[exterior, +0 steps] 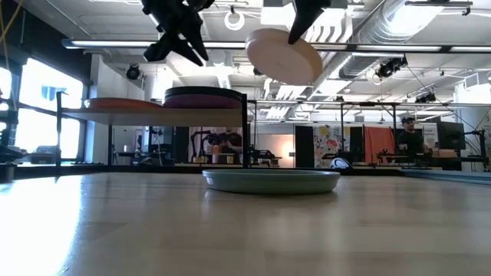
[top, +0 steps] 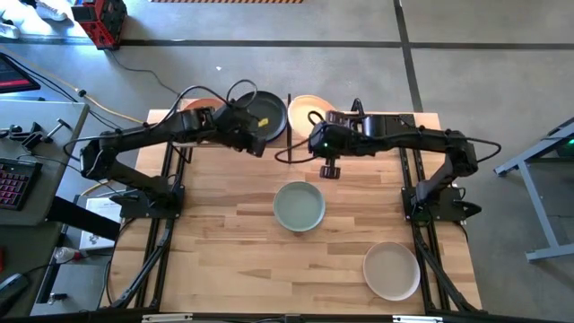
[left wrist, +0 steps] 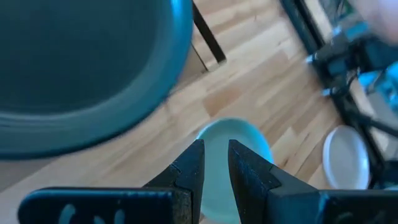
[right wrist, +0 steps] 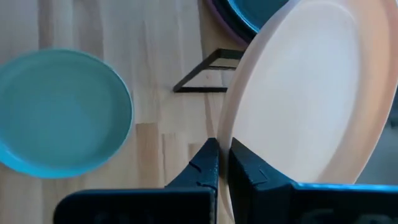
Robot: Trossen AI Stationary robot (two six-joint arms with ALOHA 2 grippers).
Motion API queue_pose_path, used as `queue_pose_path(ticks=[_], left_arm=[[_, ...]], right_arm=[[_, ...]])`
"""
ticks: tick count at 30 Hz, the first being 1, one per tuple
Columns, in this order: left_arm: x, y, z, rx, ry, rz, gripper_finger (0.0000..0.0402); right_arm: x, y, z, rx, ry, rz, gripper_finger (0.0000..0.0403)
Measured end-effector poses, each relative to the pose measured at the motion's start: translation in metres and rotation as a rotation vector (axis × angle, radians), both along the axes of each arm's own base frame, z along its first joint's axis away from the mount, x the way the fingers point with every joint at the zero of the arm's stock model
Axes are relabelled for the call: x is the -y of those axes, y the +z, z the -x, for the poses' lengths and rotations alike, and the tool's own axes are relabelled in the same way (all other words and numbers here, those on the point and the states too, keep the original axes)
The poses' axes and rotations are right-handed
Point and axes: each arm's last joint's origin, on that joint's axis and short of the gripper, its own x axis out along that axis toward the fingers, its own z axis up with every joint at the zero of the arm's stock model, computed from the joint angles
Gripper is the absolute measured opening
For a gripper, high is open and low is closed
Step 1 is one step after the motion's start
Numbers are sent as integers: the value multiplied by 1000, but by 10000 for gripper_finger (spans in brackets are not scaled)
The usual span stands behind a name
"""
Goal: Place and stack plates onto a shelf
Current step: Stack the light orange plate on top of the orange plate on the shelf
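My right gripper [top: 316, 133] is shut on a peach plate [exterior: 284, 55], held in the air right of the shelf [exterior: 153, 115]. On the shelf stand an orange plate [exterior: 123, 103] and a purple stack topped by a dark plate [top: 258, 115]. My left gripper [left wrist: 214, 165] hovers over the dark plate's near edge, fingers a little apart with nothing between them. A sage green plate [top: 299, 206] lies flat on the table's middle, and a beige plate [top: 392, 269] at the near right. My right gripper pinches the peach plate's rim [right wrist: 225, 134] between its two fingers, one on the hollow face and one on the underside. The fingers slant down from above. The plate is tilted and lifted clear of table and shelf.
The shelf's thin black post [exterior: 245, 130] stands between the stack and the held plate. Black frame bars run along both table sides under the arms. Bare wood lies at the near left of the table [top: 215, 260].
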Motion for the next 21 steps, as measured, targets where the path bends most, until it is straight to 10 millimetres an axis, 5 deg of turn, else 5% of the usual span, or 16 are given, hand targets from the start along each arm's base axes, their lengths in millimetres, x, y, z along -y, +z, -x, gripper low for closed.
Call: queue_pose_path(ticks=[14,21], left_arm=[[-32,4,15,51,200,94,62],[-34,32,15,134,194,72,62]], right_arm=[[12,-1,0,-149,428,105,0],[12,-1,0,-177,493,143,0]])
